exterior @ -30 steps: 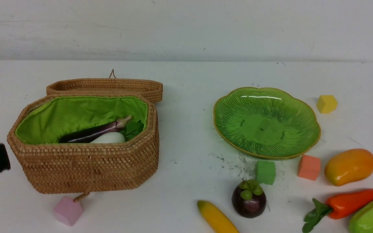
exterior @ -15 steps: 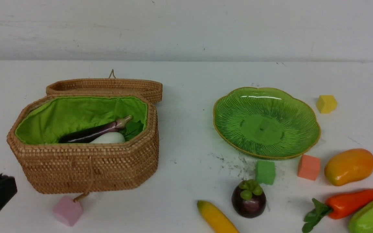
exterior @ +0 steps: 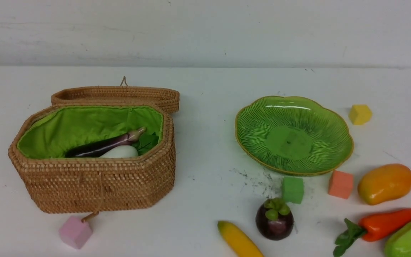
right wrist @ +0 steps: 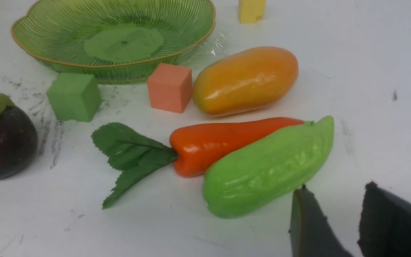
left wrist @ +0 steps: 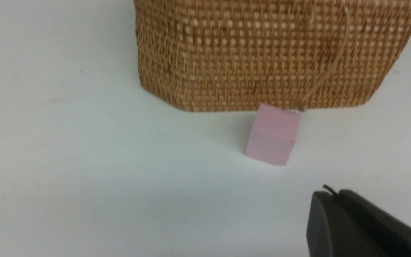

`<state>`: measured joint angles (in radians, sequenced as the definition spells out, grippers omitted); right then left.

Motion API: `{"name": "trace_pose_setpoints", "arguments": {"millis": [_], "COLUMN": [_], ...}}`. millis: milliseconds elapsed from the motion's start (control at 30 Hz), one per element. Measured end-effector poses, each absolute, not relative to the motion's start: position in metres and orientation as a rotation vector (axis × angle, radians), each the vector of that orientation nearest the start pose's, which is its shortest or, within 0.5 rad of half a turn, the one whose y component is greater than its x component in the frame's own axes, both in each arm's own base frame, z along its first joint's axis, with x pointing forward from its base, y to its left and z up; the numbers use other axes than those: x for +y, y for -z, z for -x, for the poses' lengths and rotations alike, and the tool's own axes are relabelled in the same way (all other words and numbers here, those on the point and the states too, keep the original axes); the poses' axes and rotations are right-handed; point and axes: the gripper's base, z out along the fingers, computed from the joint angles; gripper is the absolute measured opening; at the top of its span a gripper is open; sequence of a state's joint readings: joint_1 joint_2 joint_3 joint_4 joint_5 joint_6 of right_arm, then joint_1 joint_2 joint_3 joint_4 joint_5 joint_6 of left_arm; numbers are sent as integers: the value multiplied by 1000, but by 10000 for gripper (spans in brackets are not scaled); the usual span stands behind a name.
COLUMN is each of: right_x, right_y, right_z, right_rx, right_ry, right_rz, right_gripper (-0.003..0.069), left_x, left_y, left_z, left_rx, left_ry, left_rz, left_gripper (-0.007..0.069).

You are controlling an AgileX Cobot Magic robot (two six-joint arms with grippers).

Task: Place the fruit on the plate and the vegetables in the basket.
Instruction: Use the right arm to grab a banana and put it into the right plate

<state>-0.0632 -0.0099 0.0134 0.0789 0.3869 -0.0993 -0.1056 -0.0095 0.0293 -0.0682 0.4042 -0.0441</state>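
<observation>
Green cucumber (right wrist: 268, 175) lies on the tabletop (right wrist: 369, 53) against the pepper (right wrist: 223, 142), just beside your right jaws, which stand apart and empty. Likely next pick: close across its middle, lift straight so the pepper isn't dragged, drop it in the basket (exterior: 91, 185) with eggplant (exterior: 102, 146) and radish (exterior: 120, 152). Banana (exterior: 239, 241), mangosteen (exterior: 274, 220), mango (exterior: 385, 184) lie off the plate (exterior: 291, 135). Left jaws: mostly out of view, can't tell.

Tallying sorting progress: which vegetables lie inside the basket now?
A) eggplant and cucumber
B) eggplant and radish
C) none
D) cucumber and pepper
B: the eggplant and white radish lie inside the basket on its green lining, while the cucumber and pepper rest on the table.
</observation>
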Motion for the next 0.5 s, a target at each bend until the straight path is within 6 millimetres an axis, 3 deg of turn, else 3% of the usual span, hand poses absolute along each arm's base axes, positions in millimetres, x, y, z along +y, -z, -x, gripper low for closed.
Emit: {"name": "trace_pose_setpoints", "arguments": {"millis": [500], "right_x": [-1], "right_y": [-175], "right_z": [-52], "right_rx": [1873], "right_ry": [34], "right_rz": [-14], "right_gripper": [243], "left_x": [-8], "left_y": [-168], "left_z": [-51], "left_rx": [1911], "left_ry": [170], "left_rz": [-15], "left_gripper": [8]}}
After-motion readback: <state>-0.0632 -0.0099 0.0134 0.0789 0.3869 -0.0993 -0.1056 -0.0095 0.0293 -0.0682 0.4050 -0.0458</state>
